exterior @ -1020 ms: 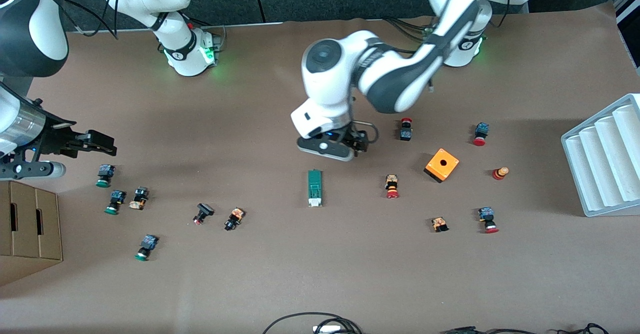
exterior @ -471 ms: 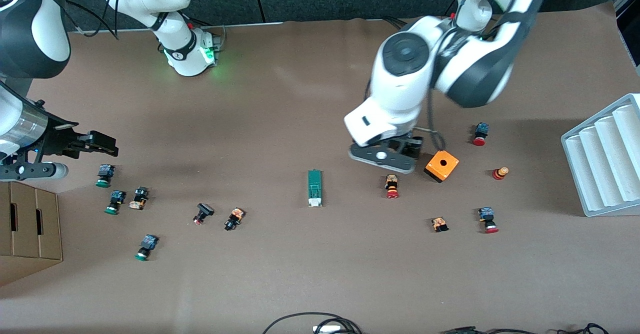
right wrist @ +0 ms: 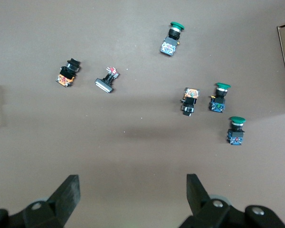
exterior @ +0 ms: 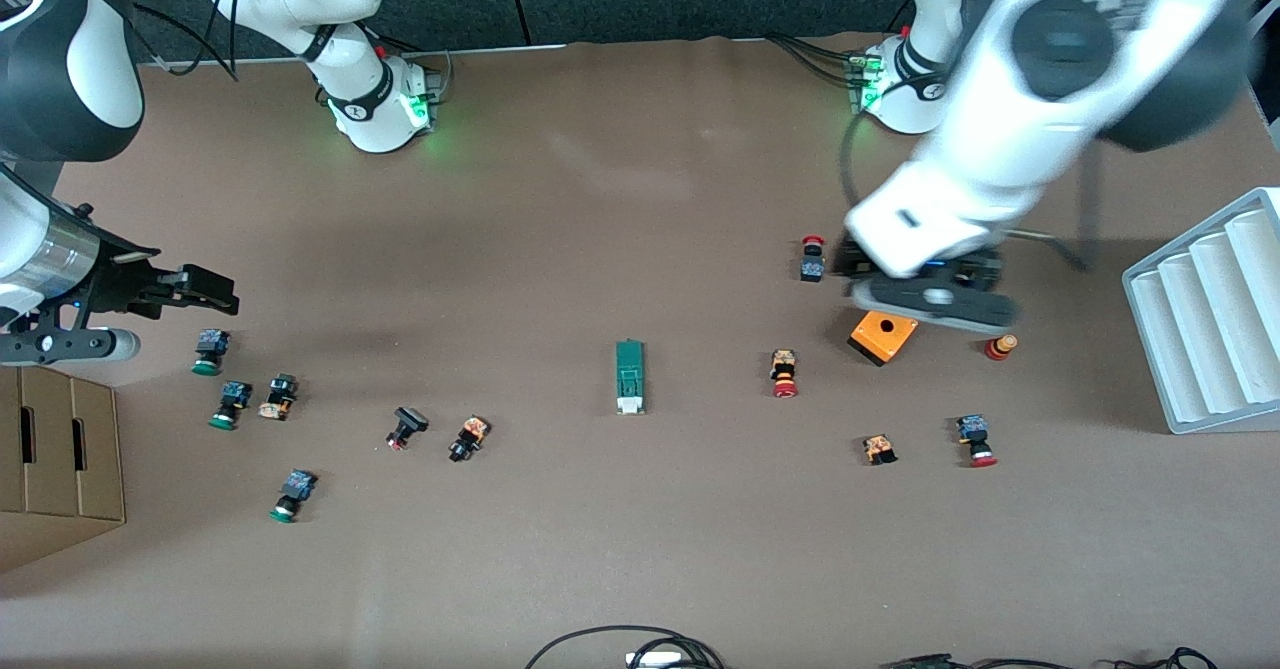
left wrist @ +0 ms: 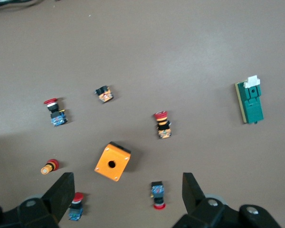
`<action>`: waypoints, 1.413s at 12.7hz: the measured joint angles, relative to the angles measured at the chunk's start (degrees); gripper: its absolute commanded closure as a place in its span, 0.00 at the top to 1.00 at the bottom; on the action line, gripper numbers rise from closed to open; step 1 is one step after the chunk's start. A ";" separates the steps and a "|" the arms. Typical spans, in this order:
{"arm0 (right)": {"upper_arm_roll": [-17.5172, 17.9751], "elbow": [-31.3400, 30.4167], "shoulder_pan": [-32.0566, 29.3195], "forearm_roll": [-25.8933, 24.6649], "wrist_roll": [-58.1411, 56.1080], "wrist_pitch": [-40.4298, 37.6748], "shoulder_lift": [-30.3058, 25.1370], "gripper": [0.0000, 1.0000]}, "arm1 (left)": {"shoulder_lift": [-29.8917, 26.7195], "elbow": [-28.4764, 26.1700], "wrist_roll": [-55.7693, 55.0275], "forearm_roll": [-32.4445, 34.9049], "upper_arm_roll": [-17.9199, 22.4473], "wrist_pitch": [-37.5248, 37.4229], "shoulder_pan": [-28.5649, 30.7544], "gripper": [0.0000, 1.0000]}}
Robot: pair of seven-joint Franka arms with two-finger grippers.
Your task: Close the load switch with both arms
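Centrally on the brown table lies the load switch, a narrow green block whose white sliding piece points toward the front camera. It rests alone, touched by nothing. Above the left arm's end of the table, the left gripper hangs in the air over the orange cube with a hole, its jaws spread wide and holding nothing. Several red-capped push buttons are scattered around that cube. At the right arm's end, the right gripper waits in the air over bare table beside a group of green-capped push buttons, its jaws likewise wide apart and empty. A cardboard box sits at that end, nearer the front camera, and a white ribbed tray sits at the left arm's end.
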 measured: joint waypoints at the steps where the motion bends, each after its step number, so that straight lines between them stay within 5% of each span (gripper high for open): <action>1: 0.00 0.00 0.00 0.00 0.06 0.00 0.02 1.00 | -0.99 -0.74 3.88 -2.05 3.71 0.02 0.33 1.00; 5: 0.00 0.02 0.00 0.00 0.15 0.00 0.35 1.00 | -5.15 -4.95 8.08 -3.26 11.71 0.00 1.37 1.00; 9: -0.01 0.05 0.00 0.00 0.19 0.00 0.43 1.00 | -11.02 -11.75 12.57 -3.24 12.25 -0.15 7.30 1.00; 18: -0.08 0.06 -0.02 0.00 0.20 0.00 0.46 1.00 | -11.21 -12.83 12.67 -3.24 14.02 -0.97 6.01 1.00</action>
